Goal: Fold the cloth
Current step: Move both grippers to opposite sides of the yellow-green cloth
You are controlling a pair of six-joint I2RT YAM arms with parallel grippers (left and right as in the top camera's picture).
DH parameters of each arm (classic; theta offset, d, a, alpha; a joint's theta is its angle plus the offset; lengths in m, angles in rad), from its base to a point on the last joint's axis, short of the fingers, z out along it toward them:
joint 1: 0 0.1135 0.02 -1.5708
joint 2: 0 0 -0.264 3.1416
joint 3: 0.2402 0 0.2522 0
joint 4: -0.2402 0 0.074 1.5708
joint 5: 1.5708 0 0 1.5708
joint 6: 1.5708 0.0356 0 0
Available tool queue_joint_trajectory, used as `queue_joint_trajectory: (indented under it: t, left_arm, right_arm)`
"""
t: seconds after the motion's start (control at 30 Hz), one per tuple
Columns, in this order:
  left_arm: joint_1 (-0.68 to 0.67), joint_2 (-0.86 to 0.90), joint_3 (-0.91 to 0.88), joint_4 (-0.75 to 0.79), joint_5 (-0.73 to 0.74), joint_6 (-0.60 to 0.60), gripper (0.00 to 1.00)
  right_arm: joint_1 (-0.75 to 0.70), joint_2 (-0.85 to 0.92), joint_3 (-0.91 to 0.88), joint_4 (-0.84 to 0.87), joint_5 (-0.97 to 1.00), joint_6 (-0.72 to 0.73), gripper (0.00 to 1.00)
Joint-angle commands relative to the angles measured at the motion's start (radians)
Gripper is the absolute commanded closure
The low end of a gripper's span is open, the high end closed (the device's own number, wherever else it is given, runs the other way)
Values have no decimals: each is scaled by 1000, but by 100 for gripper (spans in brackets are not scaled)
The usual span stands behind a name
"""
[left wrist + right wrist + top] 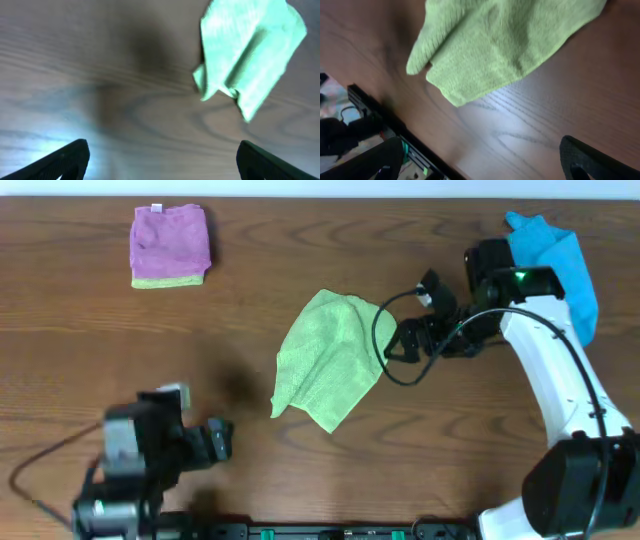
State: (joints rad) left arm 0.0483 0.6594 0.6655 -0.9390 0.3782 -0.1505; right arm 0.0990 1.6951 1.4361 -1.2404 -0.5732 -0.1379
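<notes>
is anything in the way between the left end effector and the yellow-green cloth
Nothing visible: only bare table separates the open left end effector from the cloth. The purple cloth lies well off that line.

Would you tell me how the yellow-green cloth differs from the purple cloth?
The yellow-green cloth lies rumpled at centre; the purple cloth sits folded at the far left. The yellow-green cloth covers more table than the purple cloth, which alone shows a lime edge. Both rest on the table.

Yellow-green cloth (328,358) lies loosely folded, rumpled, mid-table
</notes>
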Motion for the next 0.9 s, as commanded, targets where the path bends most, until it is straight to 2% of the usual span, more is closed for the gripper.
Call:
queue_joint_trajectory:
  t: [0.0, 0.1, 0.17, 0.3, 0.33, 0.57, 0.87]
  left_arm:
    - [-5, 182, 136, -34, 115, -15, 5]
    - [-5, 336, 215, 0, 212, -33, 5]
    - [-5, 424, 223, 56, 264, -126, 5]
    - [-5, 547, 223, 124, 277, -330, 5]
    - [-5, 578, 223, 141, 284, -348, 5]
    - [-48, 748, 223, 245, 303, -352, 5]
    - [-131, 923, 223, 410, 303, -404, 5]
  right_arm:
    - [-8, 5, -50, -1, -46, -44, 1]
    - [-8, 4, -101, 4, -74, -53, 1]
    - [-8, 4, -140, 17, -108, -63, 1]
    - [-8, 4, -214, 63, -140, -61, 1]
    - [-7, 4, -231, 77, -145, -61, 2]
    - [-6, 4, -309, 181, -158, 14, 2]
    - [40, 4, -388, 344, -161, 178, 1]
